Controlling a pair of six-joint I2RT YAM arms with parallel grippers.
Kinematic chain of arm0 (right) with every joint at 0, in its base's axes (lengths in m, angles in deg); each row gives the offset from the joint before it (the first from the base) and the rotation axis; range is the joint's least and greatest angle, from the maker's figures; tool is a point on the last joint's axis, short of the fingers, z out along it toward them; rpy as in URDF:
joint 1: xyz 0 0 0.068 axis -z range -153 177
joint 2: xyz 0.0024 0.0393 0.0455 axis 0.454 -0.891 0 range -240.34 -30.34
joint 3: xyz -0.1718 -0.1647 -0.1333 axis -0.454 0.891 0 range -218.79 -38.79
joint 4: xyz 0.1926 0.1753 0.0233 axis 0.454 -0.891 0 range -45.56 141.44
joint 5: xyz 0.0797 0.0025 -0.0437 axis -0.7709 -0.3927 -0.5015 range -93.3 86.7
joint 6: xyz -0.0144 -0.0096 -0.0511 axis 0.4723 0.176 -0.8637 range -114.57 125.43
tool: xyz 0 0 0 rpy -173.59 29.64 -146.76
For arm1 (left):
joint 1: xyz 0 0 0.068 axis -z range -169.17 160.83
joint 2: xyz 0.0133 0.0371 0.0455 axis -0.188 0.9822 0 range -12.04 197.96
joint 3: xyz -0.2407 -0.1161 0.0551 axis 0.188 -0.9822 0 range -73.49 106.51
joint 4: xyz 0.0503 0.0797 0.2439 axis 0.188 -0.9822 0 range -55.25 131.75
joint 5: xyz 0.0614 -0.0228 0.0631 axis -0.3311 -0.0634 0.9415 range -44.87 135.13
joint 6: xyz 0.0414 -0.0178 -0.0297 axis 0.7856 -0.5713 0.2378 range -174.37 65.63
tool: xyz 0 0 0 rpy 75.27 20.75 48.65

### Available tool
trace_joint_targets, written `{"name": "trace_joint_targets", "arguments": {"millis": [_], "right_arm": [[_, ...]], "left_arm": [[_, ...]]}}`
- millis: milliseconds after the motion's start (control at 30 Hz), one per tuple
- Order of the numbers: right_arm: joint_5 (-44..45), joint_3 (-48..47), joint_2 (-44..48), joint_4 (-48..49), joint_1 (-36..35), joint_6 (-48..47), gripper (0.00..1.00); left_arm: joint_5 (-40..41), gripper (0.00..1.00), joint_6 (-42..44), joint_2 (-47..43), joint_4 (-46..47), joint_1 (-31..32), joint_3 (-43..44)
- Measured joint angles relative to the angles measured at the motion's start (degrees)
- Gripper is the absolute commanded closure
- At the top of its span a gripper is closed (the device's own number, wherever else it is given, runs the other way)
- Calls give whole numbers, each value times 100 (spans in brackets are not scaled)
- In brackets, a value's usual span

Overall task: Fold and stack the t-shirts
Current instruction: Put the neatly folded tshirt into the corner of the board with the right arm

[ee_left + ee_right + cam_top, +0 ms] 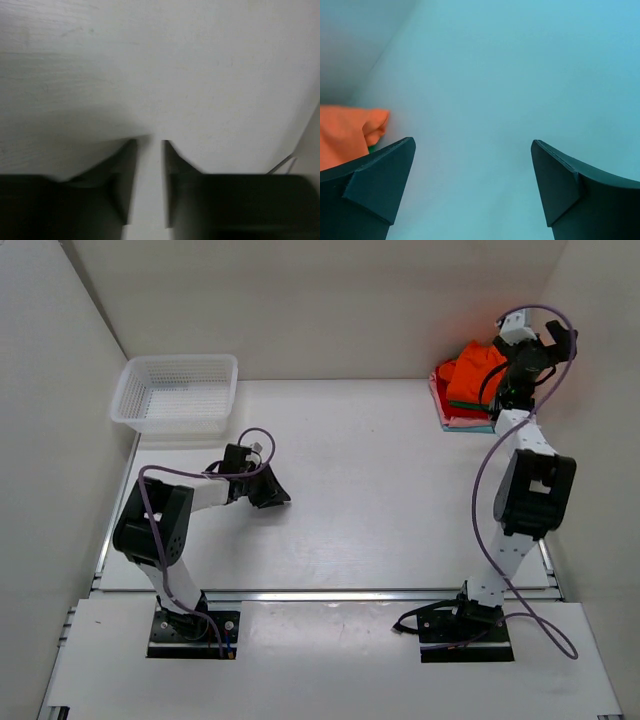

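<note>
Black fingers of the left gripper (149,144) stand a narrow slit apart in my left wrist view, with nothing between them and only the pale table (380,500) showing through the gap. From above, that gripper sits low over the table at about 9 o'clock from its centre and points toward 3 o'clock. Its forearm runs back to a raised elbow at roughly 8 o'clock, above the base at the near edge. The right gripper (472,144) is spread wide and holds nothing; a plain bluish surface fills the space between its fingers. An orange t-shirt (345,137) lies off at 9 o'clock in that wrist view, beside the left finger, and I cannot tell whether the two touch. A sliver of green shows just beneath the orange cloth. In the overhead view the right arm is stretched up and away from its base, its elbow at about 4 o'clock and its wrist lifted into the far right corner at 1 o'clock. The orange shirt lies rumpled there on top of the folded stack (452,420), whose pink, green and light blue edges show beneath it. A white mesh basket (175,390) stands at 11 o'clock, close behind the left wrist and well apart from the right arm.
</note>
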Motion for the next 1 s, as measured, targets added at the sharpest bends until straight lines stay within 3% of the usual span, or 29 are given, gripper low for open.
{"name": "trace_joint_targets", "arguments": {"millis": [33,267,500,567,767,1000], "right_arm": [[48,195,404,-85,-15,170,1],[-68,776,2503,-2068,-719,1751,1],[-275,2516,3515,-4728,-3191,4039,0],[-525,2844,3628,-5429,-3541,4798,1],[-603,4148,4835,-6253,-3414,5984,1],[-1027,4878,6295,-6279,-2411,6286,0]], "left_arm": [[9,2,83,-87,-96,26,-17],[-175,2,442,-1421,-570,-11,-450],[-149,2,708,-3368,-1292,-70,-1167],[-144,1,813,-3884,-1451,-55,-1156],[160,1,1213,-4944,-2057,289,-907],[234,2,1362,-5482,-2417,286,-907]]}}
